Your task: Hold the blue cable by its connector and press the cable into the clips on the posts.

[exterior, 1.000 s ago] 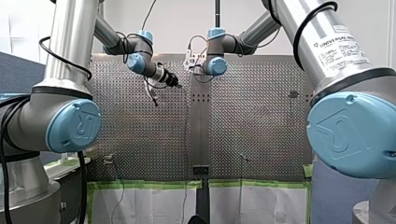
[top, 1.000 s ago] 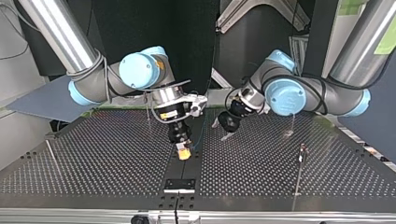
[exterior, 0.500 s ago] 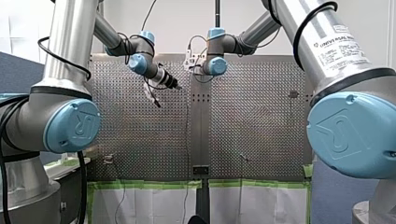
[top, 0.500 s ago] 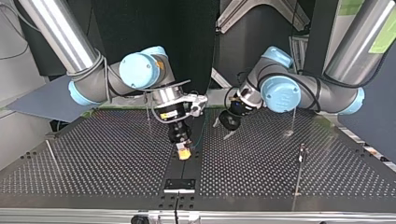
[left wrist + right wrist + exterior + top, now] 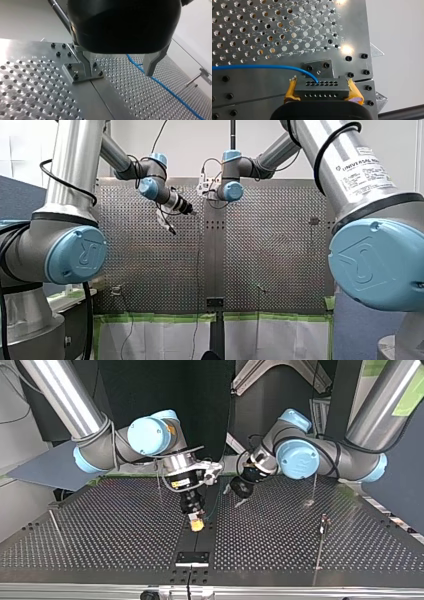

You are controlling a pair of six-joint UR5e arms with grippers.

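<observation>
The black connector (image 5: 322, 89) of the blue cable (image 5: 262, 67) sits between the yellow pads (image 5: 354, 92) of my right gripper (image 5: 322, 93), which is shut on it. The cable leaves the connector and runs off sideways over the perforated table (image 5: 262, 30). In the top view my right gripper (image 5: 196, 523) points down at the table's middle strip. My left gripper (image 5: 235, 496) hangs just beside it, tilted, with its metal fingers (image 5: 150, 64) open and nothing between them. The blue cable (image 5: 170, 91) lies on the table under and past those fingers.
Thin posts stand on the table: one with a clip (image 5: 323, 521) and one behind it (image 5: 313, 491) at the top view's right, one (image 5: 54, 522) at its left. A flat bolted plate (image 5: 82, 72) is close beside my left gripper. A small plate (image 5: 192, 558) lies at the near edge.
My left arm has swung its gripper a little toward my right gripper, to the top view's left and slightly back. My right arm and the connector have stayed still.
</observation>
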